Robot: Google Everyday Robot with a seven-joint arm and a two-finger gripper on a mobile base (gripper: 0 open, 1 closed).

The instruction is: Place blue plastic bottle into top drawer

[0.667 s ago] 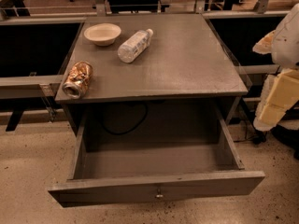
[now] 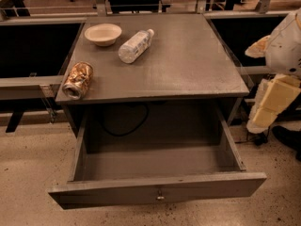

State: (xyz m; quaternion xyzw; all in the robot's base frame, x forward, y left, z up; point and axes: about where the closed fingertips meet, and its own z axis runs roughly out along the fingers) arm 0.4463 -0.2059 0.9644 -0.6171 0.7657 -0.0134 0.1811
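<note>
Where the blue plastic bottle (image 2: 135, 46) lies: on its side on the grey tabletop (image 2: 188, 65), toward the back, with its white cap pointing to the back right and nothing touching it.
The bowl (image 2: 102, 34): pale, shallow and upright, near the bottle on its left, with a gap between them.
The can (image 2: 78, 80): crushed and coppery, on its side well in front and to the left of the bottle, at the tabletop's front-left corner.
The top drawer (image 2: 211, 187): below and in front of the bottle, pulled far out, with its grey floor and side walls in view. A small metal knob (image 2: 160, 195) sits at the middle of the front panel.
The cable (image 2: 123, 128): a black loop in the dark recess behind the drawer, beneath the bottle.
The pincer (image 2: 273, 105): cream-coloured, well to the right of the bottle and lower, off the tabletop beside the cabinet's side. It is open and grips nothing.
</note>
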